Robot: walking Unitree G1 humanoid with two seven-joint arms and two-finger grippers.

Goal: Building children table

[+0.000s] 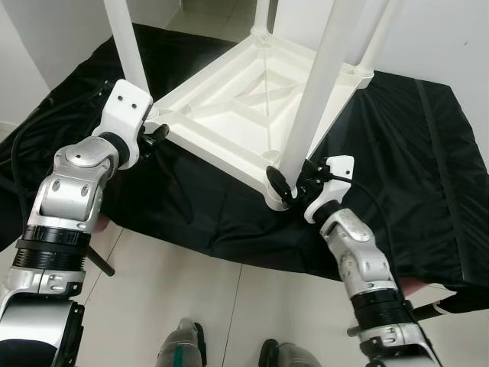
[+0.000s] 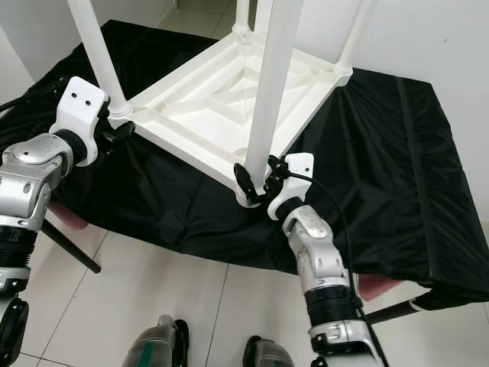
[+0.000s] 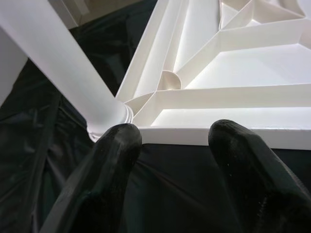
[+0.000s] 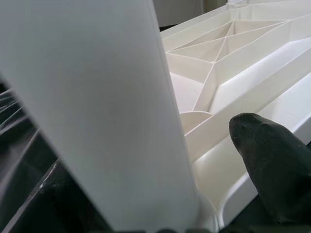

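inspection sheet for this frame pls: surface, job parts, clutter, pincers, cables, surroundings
Surface: black cloth cover, wrinkled, draped over a low support.
Job's things: white plastic ribbed tabletop lying upside down on the cloth; four white round legs standing up from its corners.
Clutter: nothing seen.
Pincers: left pincer open, at the tabletop's edge beside a corner leg; right pincer around the base of the nearest leg.
Cables: black cable looping by the right wrist.
Surroundings: pale tiled floor, white walls.
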